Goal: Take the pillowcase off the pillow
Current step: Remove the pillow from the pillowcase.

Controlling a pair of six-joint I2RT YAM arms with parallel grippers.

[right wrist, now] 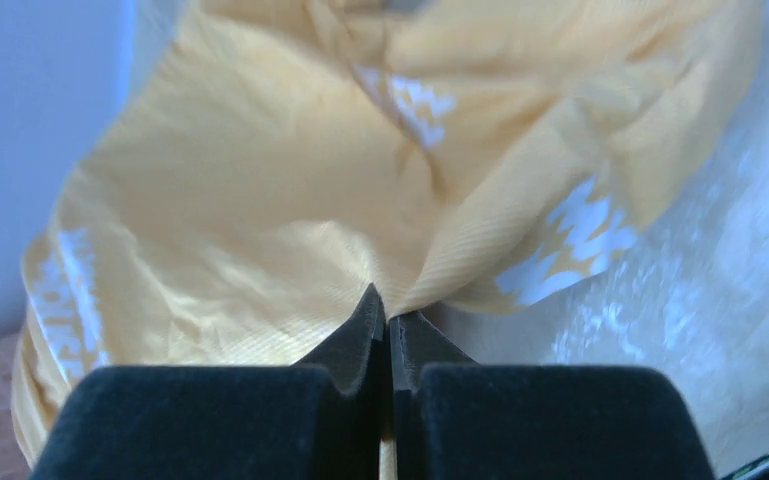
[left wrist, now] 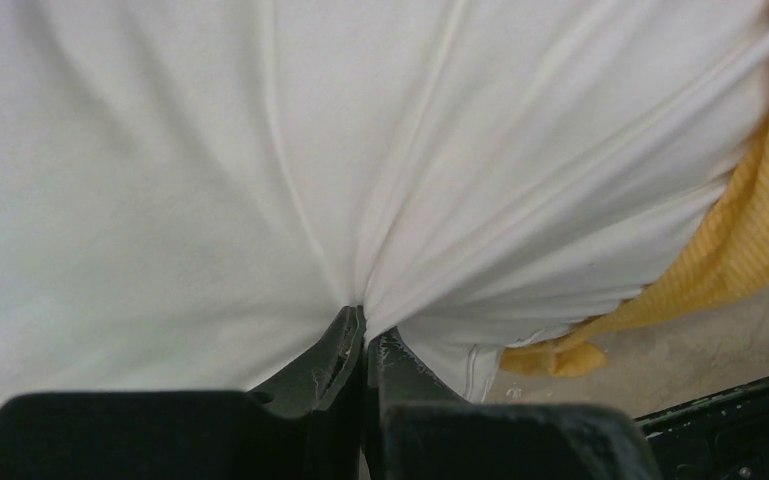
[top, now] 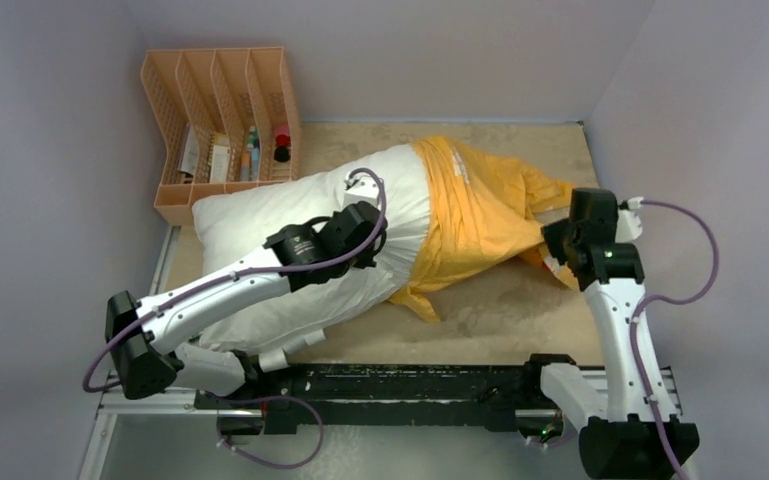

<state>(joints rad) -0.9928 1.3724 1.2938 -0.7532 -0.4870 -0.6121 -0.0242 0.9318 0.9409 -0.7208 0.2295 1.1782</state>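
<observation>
With the white pillow [top: 290, 215] lying across the bench [top: 520, 310] and the orange pillowcase [top: 480, 210] bunched over its 3 o'clock end, the left jaws pinch pillow fabric and the right jaws clamp the case, so the next move is probably a pull toward 3 o'clock.

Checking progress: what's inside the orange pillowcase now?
One end of the white pillow goes into the bunched pillowcase; the rest lies bare. How far it reaches inside is hidden by fabric.
</observation>
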